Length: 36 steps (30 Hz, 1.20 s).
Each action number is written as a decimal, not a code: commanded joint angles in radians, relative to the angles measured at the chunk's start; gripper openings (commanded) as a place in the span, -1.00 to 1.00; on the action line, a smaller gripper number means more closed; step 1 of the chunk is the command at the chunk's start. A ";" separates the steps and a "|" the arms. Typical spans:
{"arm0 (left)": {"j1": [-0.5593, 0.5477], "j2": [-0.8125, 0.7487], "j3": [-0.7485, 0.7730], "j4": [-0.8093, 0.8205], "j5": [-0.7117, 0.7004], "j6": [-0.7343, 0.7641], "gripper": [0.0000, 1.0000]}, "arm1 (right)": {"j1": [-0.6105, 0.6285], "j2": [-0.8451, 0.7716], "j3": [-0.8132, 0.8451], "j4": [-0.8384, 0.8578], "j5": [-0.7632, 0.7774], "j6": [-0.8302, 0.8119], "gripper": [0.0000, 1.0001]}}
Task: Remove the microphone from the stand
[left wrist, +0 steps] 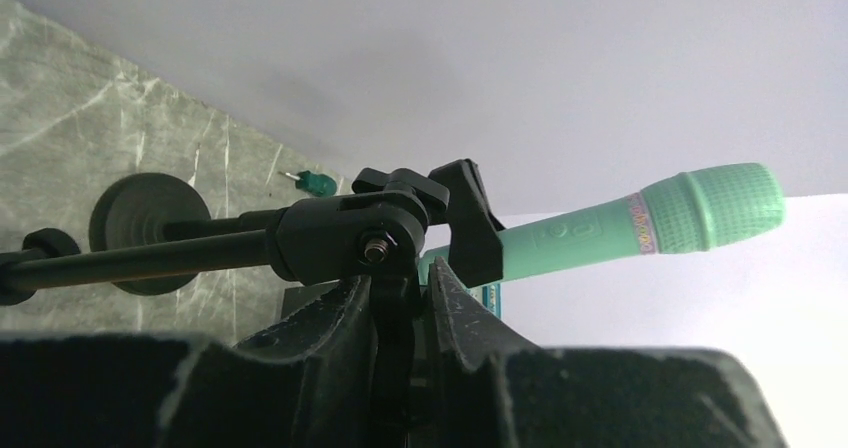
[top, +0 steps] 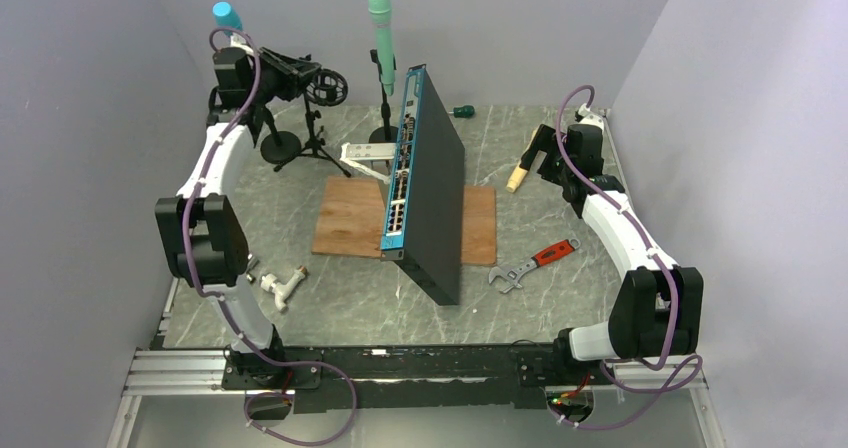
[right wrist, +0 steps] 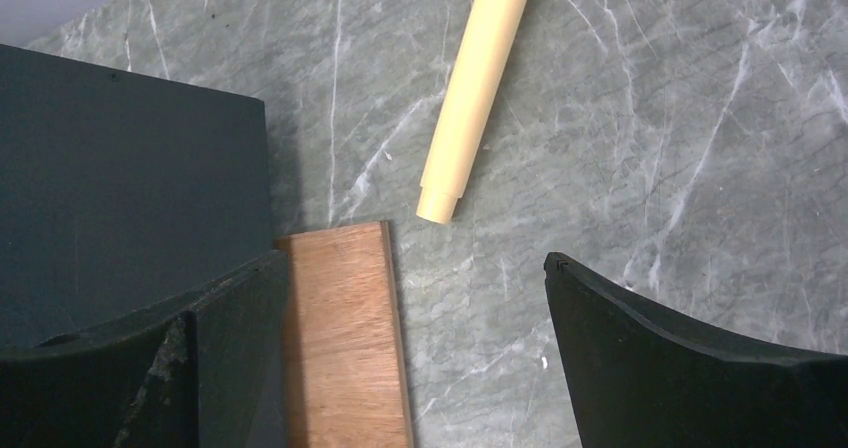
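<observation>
Grey marble table: left gripper clenched on the tripod stand with the round mount; right gripper released.

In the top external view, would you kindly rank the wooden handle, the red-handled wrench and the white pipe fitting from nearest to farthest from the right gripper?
Measured from the right gripper:
1. wooden handle, right beside it, at the far right.
2. red-handled wrench, closer to the arm bases, on the right side.
3. white pipe fitting, far across, on the left side.
</observation>
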 commanded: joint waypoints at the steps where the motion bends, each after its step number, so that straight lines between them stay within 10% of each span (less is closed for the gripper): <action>1: 0.036 -0.065 0.117 -0.066 0.082 0.106 -0.67 | -0.006 -0.009 0.008 0.030 -0.017 0.003 1.00; 23: 0.093 -0.796 -0.357 -0.416 0.445 0.410 -0.71 | 0.098 -0.092 0.036 -0.037 -0.011 -0.105 1.00; 36: 0.017 -0.853 -0.518 -0.276 0.604 0.354 -0.68 | 0.329 -0.207 0.195 -0.293 0.122 -0.182 1.00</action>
